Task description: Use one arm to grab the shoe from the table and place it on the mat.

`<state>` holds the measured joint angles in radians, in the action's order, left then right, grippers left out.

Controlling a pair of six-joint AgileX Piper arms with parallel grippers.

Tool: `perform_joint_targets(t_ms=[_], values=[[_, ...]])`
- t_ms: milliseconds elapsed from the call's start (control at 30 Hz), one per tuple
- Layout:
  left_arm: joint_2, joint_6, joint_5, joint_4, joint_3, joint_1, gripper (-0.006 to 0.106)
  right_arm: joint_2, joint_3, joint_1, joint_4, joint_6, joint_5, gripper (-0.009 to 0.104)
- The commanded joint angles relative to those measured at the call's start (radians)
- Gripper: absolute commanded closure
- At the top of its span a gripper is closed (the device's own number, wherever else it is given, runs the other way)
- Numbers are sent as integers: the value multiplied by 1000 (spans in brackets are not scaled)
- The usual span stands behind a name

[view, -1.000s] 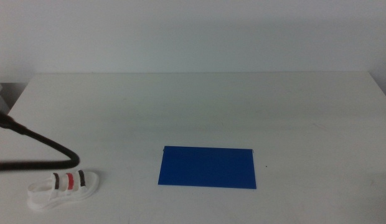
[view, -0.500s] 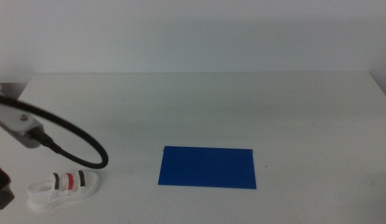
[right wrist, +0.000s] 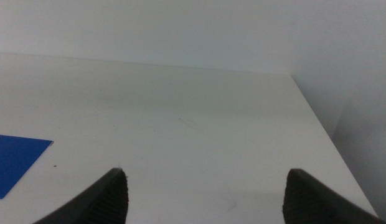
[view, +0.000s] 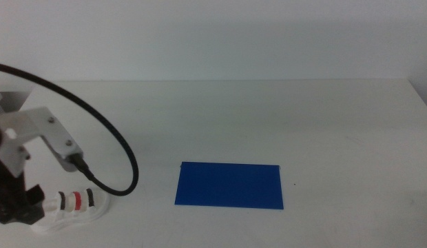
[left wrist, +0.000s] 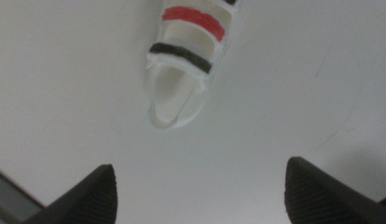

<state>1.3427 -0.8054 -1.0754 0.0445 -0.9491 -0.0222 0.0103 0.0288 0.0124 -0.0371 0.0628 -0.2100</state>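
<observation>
Left gripper (left wrist: 199,186): jaws wide apart, empty, above table (view: 268,124). Shoe (left wrist: 183,62): just beyond the fingertips, between their lines, heel nearest. Mat (view: 229,184): farther off, bare. Step: approach. Next: advance, straddle shoe, close. Right gripper (right wrist: 205,186): parted, idle.

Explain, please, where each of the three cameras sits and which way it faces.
Middle view: above the table, facing forward and down; shows left arm, shoe, mat.
Left wrist view: on the left arm, facing down at the shoe; open fingers show.
Right wrist view: on the waiting right arm, facing across the table; open fingers show.
Shared: shoe in the first two; mat in middle and right.
</observation>
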Motion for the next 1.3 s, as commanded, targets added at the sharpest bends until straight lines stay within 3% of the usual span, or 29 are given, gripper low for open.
perform_joint_targets(t_ms=[0,300,1267], values=[[22,-27,38,-15,-28,-3,10,26,5,-1,9,8,76,31],[151,-167,156,-94,-28,-3,10,26,5,-1,9,8,76,31],[338,-184,229,-95,-28,-3,11,26,5,-1,9,8,76,31]])
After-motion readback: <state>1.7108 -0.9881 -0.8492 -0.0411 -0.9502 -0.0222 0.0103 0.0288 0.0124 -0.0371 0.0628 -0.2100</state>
